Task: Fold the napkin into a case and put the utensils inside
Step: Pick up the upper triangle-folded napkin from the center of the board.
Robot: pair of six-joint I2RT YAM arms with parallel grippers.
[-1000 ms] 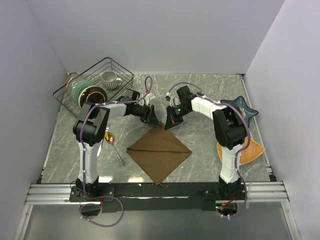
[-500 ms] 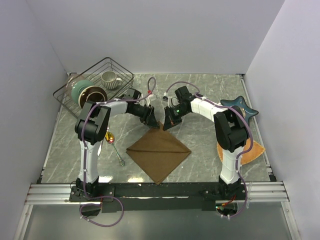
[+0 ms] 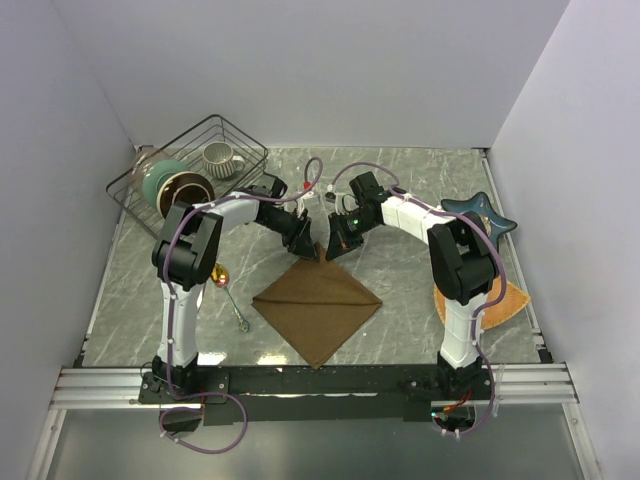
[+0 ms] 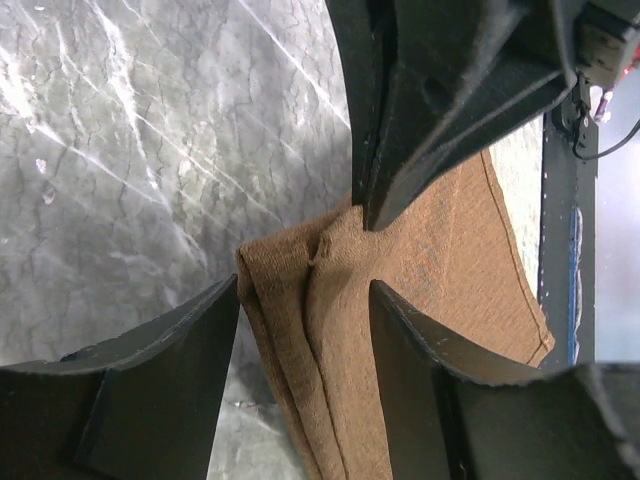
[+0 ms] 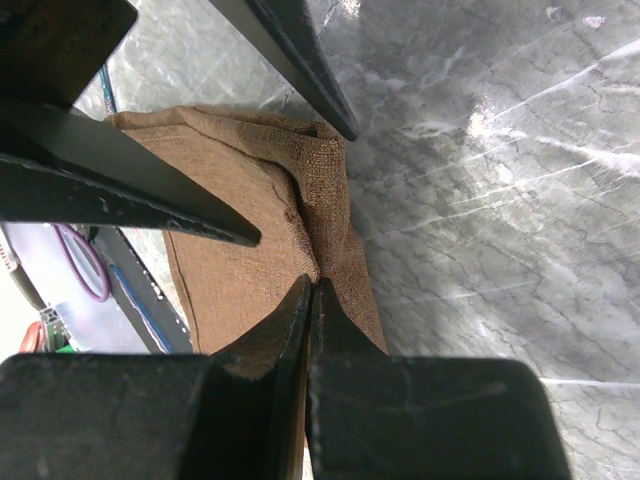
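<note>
Bright, even light — soft shadows, white glare streaking the marble tabletop (image 5: 480,130).

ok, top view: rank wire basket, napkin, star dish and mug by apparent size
1. wire basket and napkin: near-equal footprint, too close to rank.
2. star dish, partly hidden.
3. mug, inside the basket.

Napkin (image 3: 318,305) mid-frame, flat, set as a diamond. Left gripper (image 3: 303,240) and right gripper (image 3: 338,243) close together at its top corner. Basket (image 3: 243,135) upper left, holding mug (image 3: 220,156) and bowls (image 3: 176,186). Spoon (image 3: 221,272) and fork (image 3: 236,308) left of napkin, apart from it. Mat (image 3: 510,300) and star dish (image 3: 482,215) at right.
</note>
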